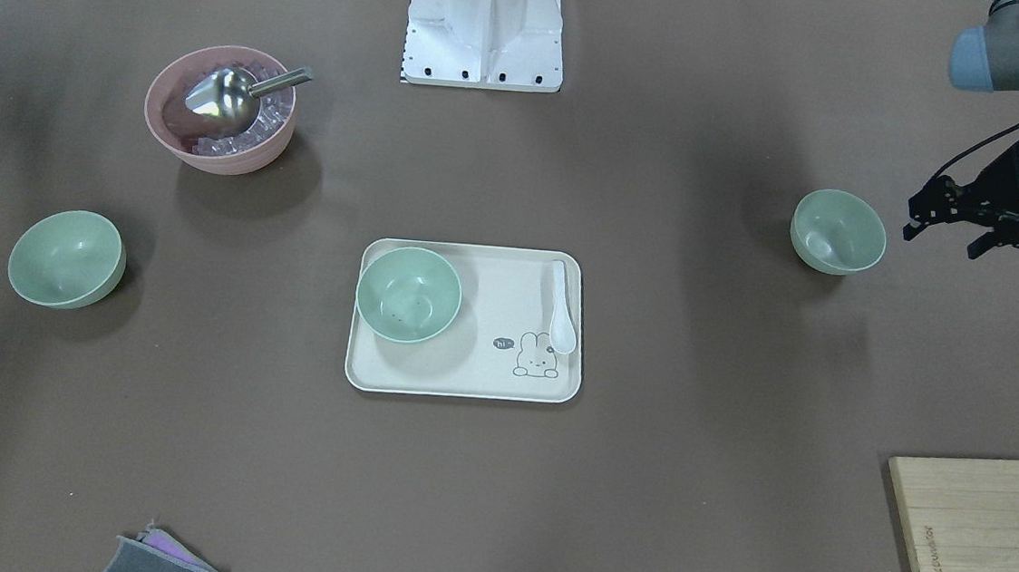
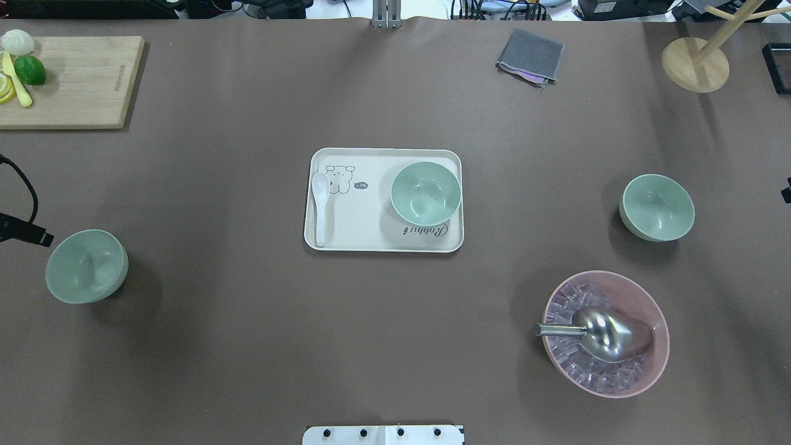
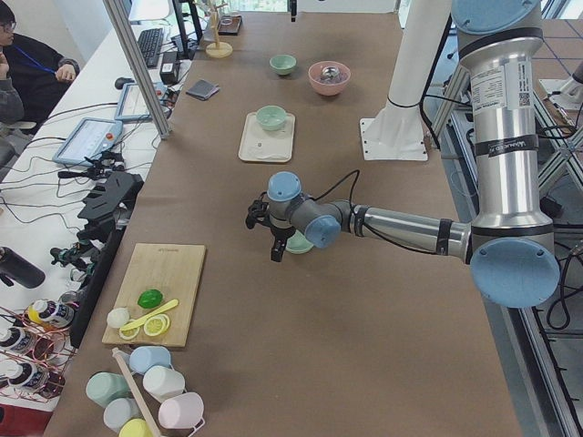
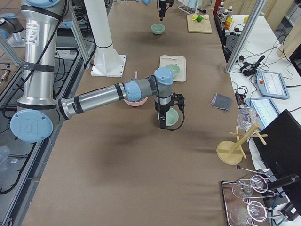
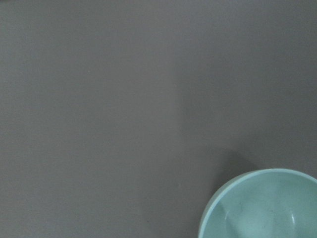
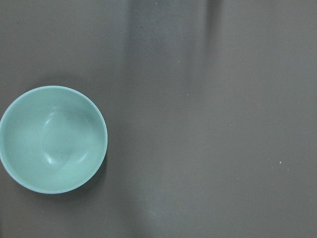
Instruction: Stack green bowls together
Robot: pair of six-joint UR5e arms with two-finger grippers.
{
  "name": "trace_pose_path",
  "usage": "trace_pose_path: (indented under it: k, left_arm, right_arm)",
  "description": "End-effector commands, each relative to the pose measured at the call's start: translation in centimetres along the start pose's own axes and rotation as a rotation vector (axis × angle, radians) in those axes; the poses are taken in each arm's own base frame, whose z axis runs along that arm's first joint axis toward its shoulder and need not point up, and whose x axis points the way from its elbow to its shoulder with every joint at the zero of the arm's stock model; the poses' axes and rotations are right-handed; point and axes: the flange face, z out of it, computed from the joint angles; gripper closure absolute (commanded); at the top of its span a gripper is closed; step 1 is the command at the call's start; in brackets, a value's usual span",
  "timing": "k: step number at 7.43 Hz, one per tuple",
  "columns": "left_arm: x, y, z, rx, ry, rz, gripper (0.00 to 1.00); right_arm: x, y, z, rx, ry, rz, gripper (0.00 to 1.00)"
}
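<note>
Mint-green bowls point(image 2: 426, 193), pink bowl point(image 2: 657, 314)

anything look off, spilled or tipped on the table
Nothing spilled or tipped. One oddity: the middle green bowl, on the tray, has a few dark specks inside; the left green bowl and right green bowl look clean.

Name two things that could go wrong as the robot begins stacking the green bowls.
1. The open left gripper hangs beside the nearest green bowl, not over its rim; a shallow pinch might tip or slide it.
2. The middle green bowl shares the tray with a white spoon; a careless placement could shift them.
</note>
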Motion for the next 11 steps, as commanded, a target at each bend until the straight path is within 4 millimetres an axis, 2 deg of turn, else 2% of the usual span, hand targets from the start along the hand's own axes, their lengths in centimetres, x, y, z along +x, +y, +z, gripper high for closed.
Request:
trace_pose_path:
  k: [1,2,3,5,7,8,11]
  left_arm:
    - [1.2,0.7,2.0,-0.043,0.007,0.033,0.03]
    - [1.5,0.9,2.4,-0.053,0.008,0.04,0.03]
    - [1.5,1.0,2.8,-0.061,0.007,0.046,0.09]
    - [1.6,1.0,3.2,-0.068,0.009,0.053,0.26]
    - [1.9,0.9,3.4,-0.072,0.014,0.059,0.58]
    - [2.2,0.6,3.5,-0.071,0.019,0.062,0.64]
    - [2.4,-0.3,4.3,-0.077,0.022,0.063,0.64]
  right_arm:
    - [0.0,0.0,0.1,-0.003,0.001,0.001,0.0]
    - [0.0,0.0,0.1,-0.002,0.002,0.001,0.0]
    - [0.0,-0.1,0.1,-0.002,0.002,0.001,0.0]
    - [0.0,-0.1,0.2,-0.003,0.002,0.0,0.0]
    - [-0.1,-0.1,0.3,-0.005,0.002,-0.001,0.0]
    - [-0.1,-0.1,0.3,-0.006,0.004,-0.002,0.0]
    - [-0.2,-0.2,0.3,-0.006,0.003,-0.002,0.0]
